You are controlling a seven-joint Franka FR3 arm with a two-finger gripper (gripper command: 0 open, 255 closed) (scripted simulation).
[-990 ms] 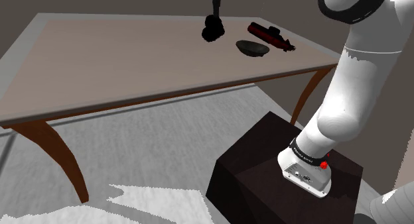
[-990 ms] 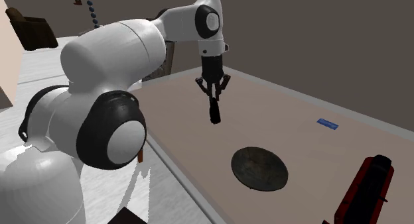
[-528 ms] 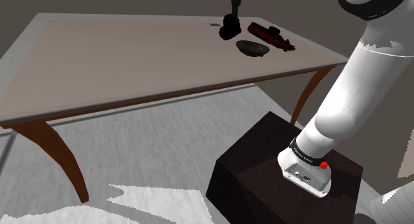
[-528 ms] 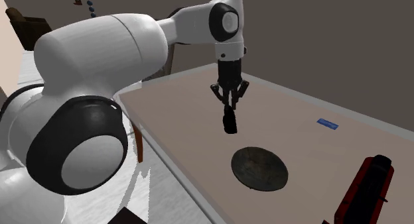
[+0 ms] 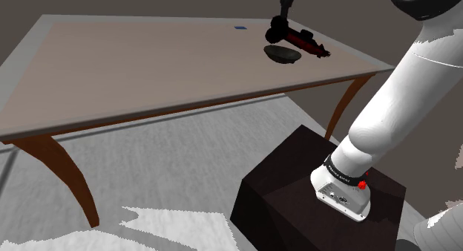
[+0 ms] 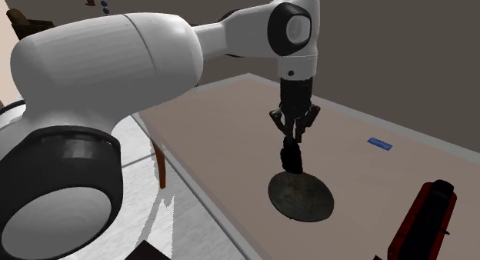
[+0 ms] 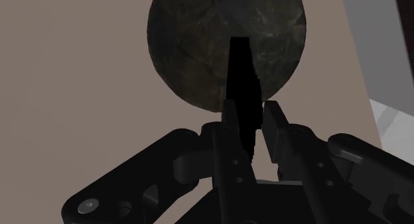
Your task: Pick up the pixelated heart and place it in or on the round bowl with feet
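Note:
The pixelated heart (image 6: 292,158) is drawn pure black and hangs edge-on in the air. My gripper (image 6: 293,135) is shut on its upper part. The round bowl (image 6: 301,195) is dark, shallow and mottled, and it rests on the table just below the heart, under its near rim in the second exterior view. In the wrist view the heart (image 7: 242,90) stands as a thin black slab clasped between my fingers (image 7: 229,126), with the bowl (image 7: 192,44) behind it. From the shoulder view the gripper (image 5: 285,10) holds the heart (image 5: 278,28) above the bowl (image 5: 283,54).
A long red and black object (image 6: 423,216) lies on the table (image 5: 133,71) beside the bowl, toward the second exterior view's right. A small blue flat piece (image 6: 379,143) lies farther back. The table edge runs close to the bowl. My stand (image 5: 312,205) is a dark box on the floor.
The arm has carried the heart across the table toward the bowl, rightward in both exterior views. The heart now hangs over the bowl. The grip has stayed shut.

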